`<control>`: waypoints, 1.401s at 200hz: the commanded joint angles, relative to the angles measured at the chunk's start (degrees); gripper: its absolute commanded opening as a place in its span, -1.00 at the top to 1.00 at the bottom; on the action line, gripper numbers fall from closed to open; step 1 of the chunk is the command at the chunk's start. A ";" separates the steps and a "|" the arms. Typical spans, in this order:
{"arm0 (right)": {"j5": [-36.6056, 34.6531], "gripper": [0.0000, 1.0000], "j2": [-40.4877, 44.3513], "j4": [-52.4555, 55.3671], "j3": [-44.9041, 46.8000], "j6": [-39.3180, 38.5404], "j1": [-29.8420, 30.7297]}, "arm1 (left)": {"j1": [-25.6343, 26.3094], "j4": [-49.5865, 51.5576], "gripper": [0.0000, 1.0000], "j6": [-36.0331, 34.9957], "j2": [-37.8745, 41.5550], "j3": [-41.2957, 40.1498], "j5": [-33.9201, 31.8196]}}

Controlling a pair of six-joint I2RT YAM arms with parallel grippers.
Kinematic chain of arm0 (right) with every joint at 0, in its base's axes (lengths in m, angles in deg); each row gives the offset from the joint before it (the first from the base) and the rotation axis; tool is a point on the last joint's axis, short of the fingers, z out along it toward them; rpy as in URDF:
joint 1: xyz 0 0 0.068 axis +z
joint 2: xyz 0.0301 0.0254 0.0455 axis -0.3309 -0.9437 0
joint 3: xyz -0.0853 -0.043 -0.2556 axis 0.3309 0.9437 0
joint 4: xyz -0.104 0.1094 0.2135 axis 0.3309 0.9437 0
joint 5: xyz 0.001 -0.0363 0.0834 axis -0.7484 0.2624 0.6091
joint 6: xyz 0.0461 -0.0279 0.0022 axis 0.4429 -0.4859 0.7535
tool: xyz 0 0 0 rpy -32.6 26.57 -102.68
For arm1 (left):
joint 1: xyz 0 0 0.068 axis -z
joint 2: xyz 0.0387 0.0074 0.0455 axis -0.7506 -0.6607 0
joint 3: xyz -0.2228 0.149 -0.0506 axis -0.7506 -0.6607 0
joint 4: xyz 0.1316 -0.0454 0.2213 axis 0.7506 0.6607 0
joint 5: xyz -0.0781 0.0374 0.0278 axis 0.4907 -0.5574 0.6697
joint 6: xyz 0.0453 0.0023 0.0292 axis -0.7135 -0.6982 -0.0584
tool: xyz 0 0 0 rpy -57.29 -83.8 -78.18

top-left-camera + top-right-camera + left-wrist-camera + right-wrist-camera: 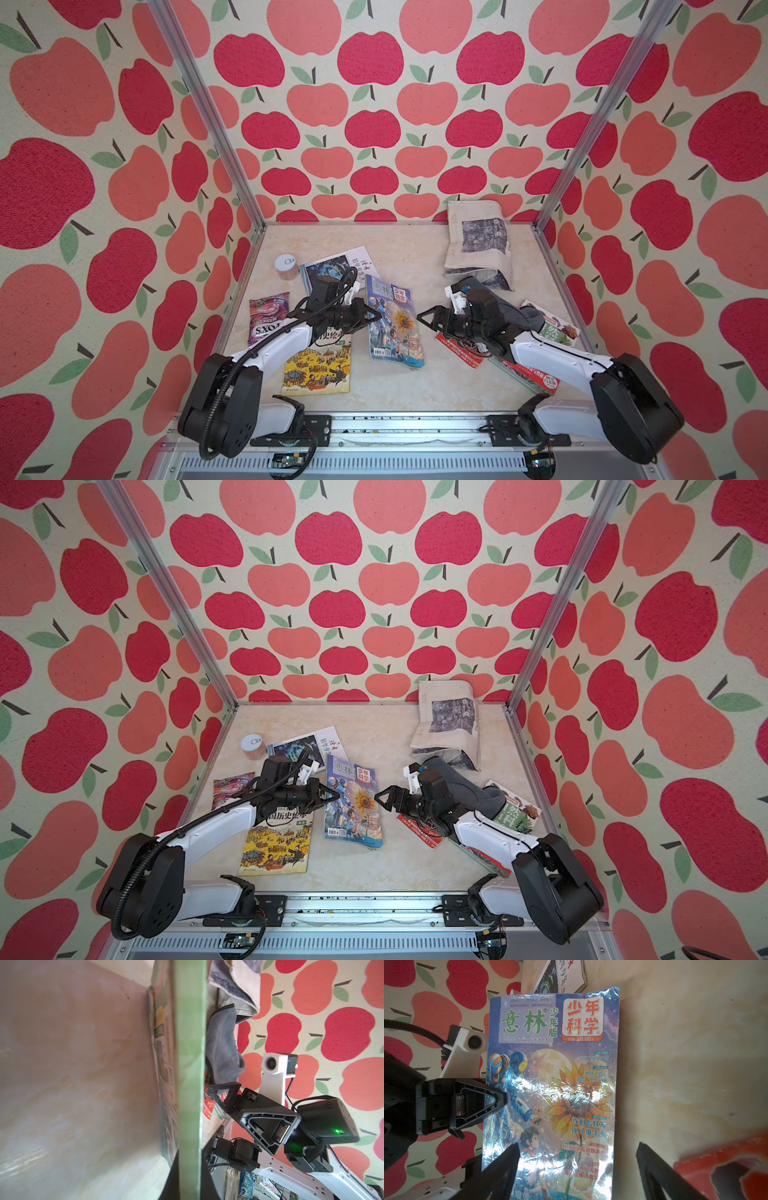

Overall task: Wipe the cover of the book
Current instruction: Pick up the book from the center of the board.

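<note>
Looking from my right wrist, I see most of the sunflower cover of the book (554,1088), and my left gripper (504,1097) pinched on its side edge. My left wrist shows only a blurred green strip there. The book sits between my two arms. My right gripper (577,1145) stands apart, empty, at the book's other side. The grey cloth (224,1049) lies behind my right arm. The small can (286,267) has its lid on — contents hidden.

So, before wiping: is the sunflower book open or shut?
Shut. The book shows its whole front cover facing up, with no inside pages visible.
</note>
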 commanded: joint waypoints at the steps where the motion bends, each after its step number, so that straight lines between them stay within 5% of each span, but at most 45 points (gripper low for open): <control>1: 4.03 -0.84 0.54 0.70 -1.77 -0.74 -1.29 | -0.51 -14.92 1.00 6.62 2.41 -2.04 6.70; 71: 15.46 -0.91 -4.88 -18.45 -1.53 8.27 -5.61 | -1.13 -31.34 1.00 16.35 6.81 -4.11 12.08; 132: 21.15 -0.91 -24.20 -66.11 -0.75 31.95 -5.56 | -1.13 -45.18 1.00 25.84 6.24 -4.81 13.54; 227: 23.92 -0.96 -29.42 -66.35 -15.40 39.68 -0.97 | -4.90 -46.02 1.00 27.05 6.33 -5.02 13.89; 280: 24.21 -0.85 -23.39 -66.33 -10.65 40.65 -6.90 | -11.47 -44.28 1.00 27.59 8.51 -9.09 15.81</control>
